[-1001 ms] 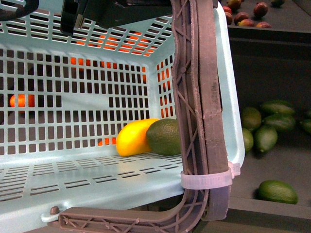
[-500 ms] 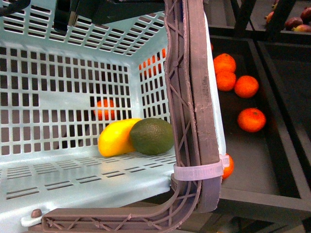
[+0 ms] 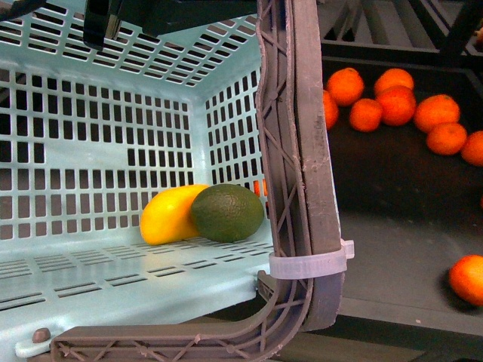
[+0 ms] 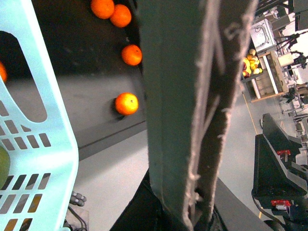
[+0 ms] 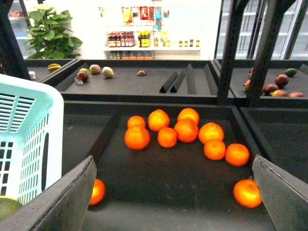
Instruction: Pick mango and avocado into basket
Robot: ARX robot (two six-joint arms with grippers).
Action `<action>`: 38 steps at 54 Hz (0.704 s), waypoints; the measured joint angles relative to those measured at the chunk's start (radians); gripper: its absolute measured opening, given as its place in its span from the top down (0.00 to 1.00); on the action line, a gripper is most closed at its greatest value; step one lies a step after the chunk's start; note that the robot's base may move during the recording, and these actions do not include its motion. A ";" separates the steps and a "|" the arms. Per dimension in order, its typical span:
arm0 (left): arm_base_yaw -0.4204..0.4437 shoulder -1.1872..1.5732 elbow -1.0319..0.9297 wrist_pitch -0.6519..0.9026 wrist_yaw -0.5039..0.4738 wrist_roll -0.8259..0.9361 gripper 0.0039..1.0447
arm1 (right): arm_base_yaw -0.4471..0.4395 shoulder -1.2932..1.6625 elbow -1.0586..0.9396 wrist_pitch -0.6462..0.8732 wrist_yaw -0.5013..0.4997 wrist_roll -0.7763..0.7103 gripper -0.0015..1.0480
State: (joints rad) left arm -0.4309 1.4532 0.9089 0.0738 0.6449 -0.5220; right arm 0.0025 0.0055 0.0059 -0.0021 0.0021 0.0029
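Observation:
The light-teal basket point(image 3: 98, 151) fills the left of the front view, hanging tilted. Inside it the yellow mango point(image 3: 167, 216) and the dark green avocado point(image 3: 228, 213) lie side by side, touching, against the far wall. The basket's brown ribbed handle point(image 3: 298, 151), tied with a white zip tie point(image 3: 309, 265), runs up the middle. My left gripper point(image 4: 197, 144) is shut on that handle point(image 4: 226, 72), high above the fruit. The right gripper point(image 5: 173, 202) is open and empty over a bin of oranges, to the right of the basket point(image 5: 24, 139).
Several oranges point(image 5: 185, 130) lie in a dark shelf bin point(image 5: 159, 192) with raised dividers, right of the basket. Black shelf posts point(image 5: 267, 43) rise behind it. Other fruit sits on the farther shelves point(image 5: 96, 71). Grey floor point(image 4: 110, 173) shows below the basket.
The basket, with both fruits inside, has swung sideways along the shelves: green fruit behind it gave way to the orange bin. Mango and avocado have slid slightly left in the picture.

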 joint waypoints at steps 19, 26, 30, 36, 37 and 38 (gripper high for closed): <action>-0.001 0.000 0.000 0.000 0.003 0.001 0.90 | 0.000 -0.001 0.000 0.000 0.000 0.000 0.07; 0.012 0.000 0.000 0.000 -0.018 0.005 0.90 | -0.002 -0.001 0.000 0.000 -0.010 -0.001 0.07; 0.018 0.000 0.000 0.000 -0.024 0.013 0.90 | -0.002 -0.001 0.000 0.000 -0.007 0.000 0.07; 0.007 0.000 0.000 0.000 -0.013 0.012 0.90 | -0.002 -0.001 0.000 0.000 -0.005 -0.001 0.07; 0.007 0.000 0.000 0.000 -0.012 0.008 0.90 | -0.002 -0.001 0.000 0.000 -0.005 -0.001 0.07; 0.007 0.000 0.000 0.000 -0.012 0.006 0.90 | -0.002 -0.001 0.000 0.000 -0.004 -0.001 0.07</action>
State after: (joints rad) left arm -0.4236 1.4528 0.9085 0.0734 0.6331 -0.5163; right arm 0.0002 0.0044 0.0055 -0.0021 -0.0021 0.0021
